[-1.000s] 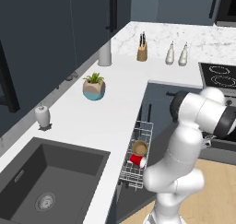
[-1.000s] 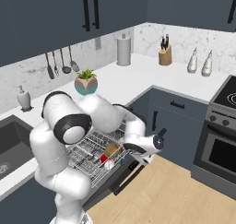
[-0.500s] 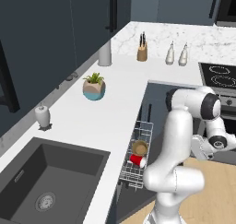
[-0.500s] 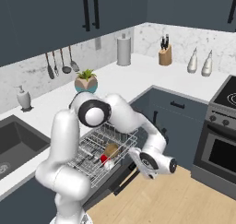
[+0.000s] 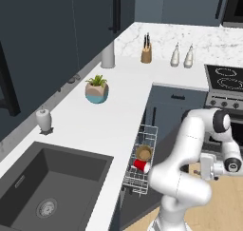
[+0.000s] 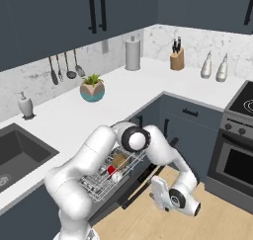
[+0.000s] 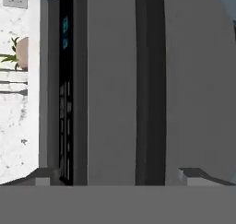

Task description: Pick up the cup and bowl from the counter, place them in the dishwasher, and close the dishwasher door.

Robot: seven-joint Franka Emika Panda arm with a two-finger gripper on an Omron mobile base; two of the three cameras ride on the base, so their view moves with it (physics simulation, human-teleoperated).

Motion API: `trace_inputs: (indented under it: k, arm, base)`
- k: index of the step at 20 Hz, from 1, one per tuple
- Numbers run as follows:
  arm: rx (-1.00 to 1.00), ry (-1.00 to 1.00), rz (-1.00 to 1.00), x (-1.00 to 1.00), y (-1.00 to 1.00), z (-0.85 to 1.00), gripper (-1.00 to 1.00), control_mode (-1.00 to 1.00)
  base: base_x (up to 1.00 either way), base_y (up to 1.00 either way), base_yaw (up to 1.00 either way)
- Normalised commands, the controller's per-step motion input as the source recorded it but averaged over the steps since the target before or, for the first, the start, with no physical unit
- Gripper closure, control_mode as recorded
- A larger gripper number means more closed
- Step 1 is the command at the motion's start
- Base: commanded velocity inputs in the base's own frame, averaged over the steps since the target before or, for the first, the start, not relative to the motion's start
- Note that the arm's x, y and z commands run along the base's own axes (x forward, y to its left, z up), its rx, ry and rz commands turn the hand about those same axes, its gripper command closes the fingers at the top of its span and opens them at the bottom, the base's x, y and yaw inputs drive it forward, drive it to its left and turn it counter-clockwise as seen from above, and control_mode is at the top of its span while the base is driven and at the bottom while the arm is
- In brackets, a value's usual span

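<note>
Two finger tips sit wide apart at the bottom corners of the hand view, so the gripper (image 6: 159, 198) looks spread and holds nothing, though so little of the tips shows that this is a reading rather than a certainty. Straight ahead of the jaws in that view runs a long dark edge, most likely the dishwasher door (image 7: 150, 87) seen end-on, its long axis lined up with the view's vertical; the picture is too close and flat to be sure which face it is. From the right base view the gripper hangs low over the wooden floor (image 6: 207, 219), just outside the free edge of the lowered door (image 6: 141, 187), with the dishwasher (image 6: 106, 177) behind and above the jaws. Beyond the door, the pulled-out rack holds the bowl (image 5: 144, 152) and, just beside it on the near side, the cup (image 5: 140, 165). Both are already loaded, so what remains is closing the door, which means pushing its outer edge up and away from the jaws toward the counter (image 5: 109, 116). Farther back stands a plant pot (image 5: 97, 91).
</note>
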Motion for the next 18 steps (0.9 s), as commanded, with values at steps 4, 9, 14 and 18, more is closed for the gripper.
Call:
trace_inputs:
  k: [4, 9, 14, 18]
  arm:
    - [0.0, 0.0, 0.0, 0.32, 0.0, -0.57, -1.0, -1.0]
    - [0.12, -0.09, 0.02, 0.17, 0.09, -0.22, -1.0, -1.0]
    - [0.15, -0.07, 0.02, 0.31, 0.5, -0.51, -1.0, -1.0]
    - [0.12, -0.05, 0.0, 0.49, 0.7, -0.16, -1.0, -1.0]
  base:
    - [0.0, 0.0, 0.0]
    - [0.0, 0.0, 0.0]
    - [0.0, 0.0, 0.0]
    - [0.0, 0.0, 0.0]
